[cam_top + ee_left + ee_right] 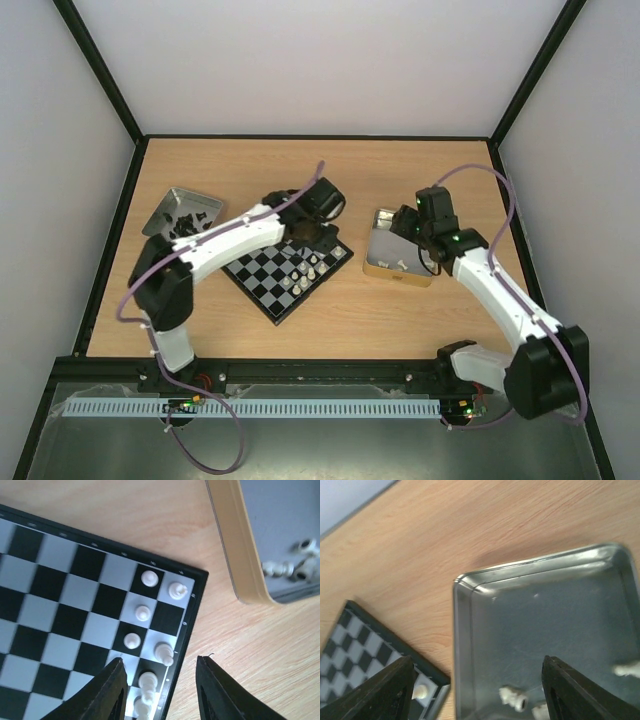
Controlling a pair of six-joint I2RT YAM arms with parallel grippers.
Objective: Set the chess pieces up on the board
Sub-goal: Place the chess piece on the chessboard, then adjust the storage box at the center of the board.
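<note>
1. Jaws of the left gripper [160, 662] stand partly open over a corner of the board [65, 595], gripping nothing.
2. Jaws of the right gripper [477, 662] gape wide and empty above a metal tray [462, 630] holding loose chess pieces [512, 697].
3. More stand on that corner.

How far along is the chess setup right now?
Done: several white pieces stand in the board's corner. In hand: nothing; the left gripper hangs open over those pieces, the right gripper open above the gold-rimmed tray. Left: loose white pieces in that tray, dark pieces in the silver tray, most squares bare.
</note>
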